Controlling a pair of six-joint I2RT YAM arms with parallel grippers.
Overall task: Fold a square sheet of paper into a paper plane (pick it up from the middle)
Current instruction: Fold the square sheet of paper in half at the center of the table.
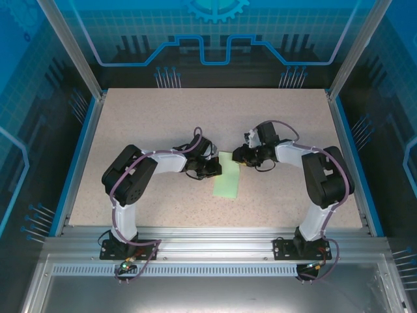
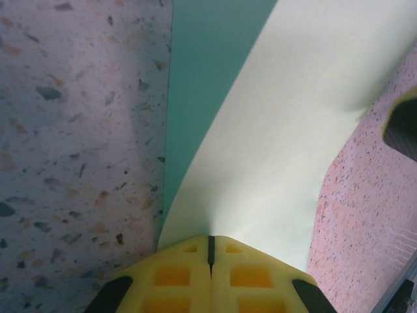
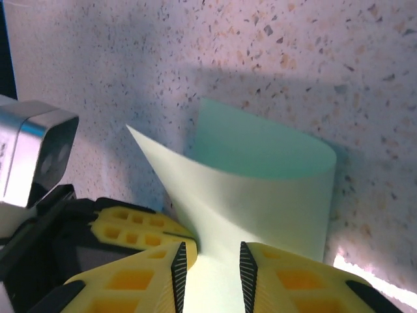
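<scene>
Thin pale mint-green square sheet of paper (image 2: 287,130) looking smooth and matt, speckled stone-look counter (image 2: 78,163) showing a fine matt grain, yellow moulded plastic fingers (image 2: 251,277) of the left pincer (image 2: 210,248) appearing dull, silver metal rail (image 1: 208,238) gleaming faintly.

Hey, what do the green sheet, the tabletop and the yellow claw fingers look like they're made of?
Sheet: thin matte paper, pale mint; it bends in a soft curve.
Tabletop: speckled beige, likely laminate or stone-look composite, smooth, low sheen.
Fingers: yellow plastic, perhaps printed or moulded, with hollow square cells; black ribbed pads look rubbery.
</scene>
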